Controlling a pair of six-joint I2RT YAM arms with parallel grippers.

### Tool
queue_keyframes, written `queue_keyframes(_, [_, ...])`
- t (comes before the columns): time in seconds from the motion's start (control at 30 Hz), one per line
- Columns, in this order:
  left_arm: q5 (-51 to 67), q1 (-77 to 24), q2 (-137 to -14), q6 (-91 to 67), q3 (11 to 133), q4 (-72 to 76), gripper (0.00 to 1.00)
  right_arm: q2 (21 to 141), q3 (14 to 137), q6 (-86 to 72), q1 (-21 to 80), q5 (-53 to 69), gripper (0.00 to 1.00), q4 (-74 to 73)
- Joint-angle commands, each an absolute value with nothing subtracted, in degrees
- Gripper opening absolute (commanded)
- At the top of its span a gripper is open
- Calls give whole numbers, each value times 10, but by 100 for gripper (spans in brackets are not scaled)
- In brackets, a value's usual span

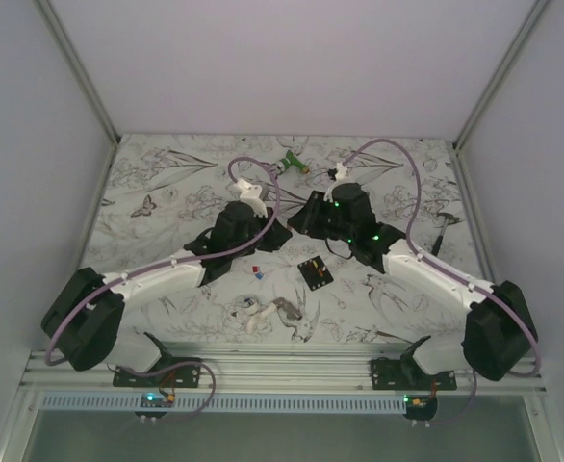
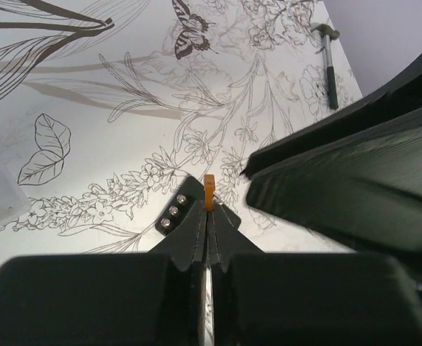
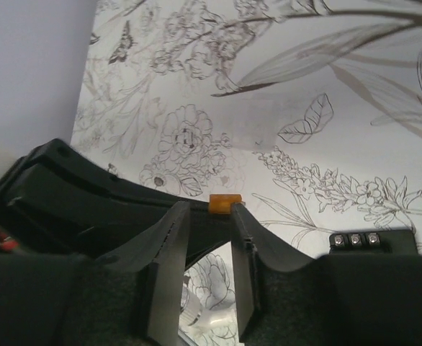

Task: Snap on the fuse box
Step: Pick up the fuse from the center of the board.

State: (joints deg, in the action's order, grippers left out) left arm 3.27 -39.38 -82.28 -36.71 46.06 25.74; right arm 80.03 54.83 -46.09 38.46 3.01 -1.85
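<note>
Top view. Left arm [image 1: 157, 274] and right arm [image 1: 426, 274] reach inward and meet nose to nose over the middle of the table [image 1: 166, 192]. It looks like a pass between them, or one steadying a part for the other. One fuse box [image 1: 315, 272] lies flat on the table, slotted face up, just near of the meeting point and slightly right. Nothing touches it. Two loose fuses [image 1: 257, 270], one red and one blue, lie to its left. One white-and-grey clump [image 1: 263, 313] lies nearer. One green object [image 1: 292, 164] is at the far edge and one hammer [image 1: 444, 231] at the right.

Left wrist view. The left gripper [image 2: 209, 213] is pressed together on one orange fuse [image 2: 209, 191], pinched across its thin side. The top stands proud, probably so the other arm can take hold. The fuse box is in sight here.

Right wrist view. The right gripper [image 3: 209, 210] is spread, and the orange fuse sits at its tips. The fuse is close to the right-hand finger, with a gap on the other side. I cannot tell whether it is touching, but I judge it is not yet clamped. The fuse box shows here too. By my reading, seating the fuse in the box has yet to be done.
</note>
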Motion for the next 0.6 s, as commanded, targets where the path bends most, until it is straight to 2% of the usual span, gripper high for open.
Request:
queue_keyframes(0.0, [79, -385, -777, -305, 437, 279, 0, 740, 549, -353, 370, 84, 38, 6])
queue_keyframes(0.27, [317, -352, -735, -233, 465, 234, 0, 627, 514, -138, 330, 281, 41, 22])
queue_keyframes(0.43, [425, -352, -712, -226, 490, 214, 0, 602, 519, -81, 329, 363, 42, -12])
queue_keyframes(0.57, [465, -353, -701, -228, 501, 209, 0, 602, 521, -63, 329, 428, 41, -24])
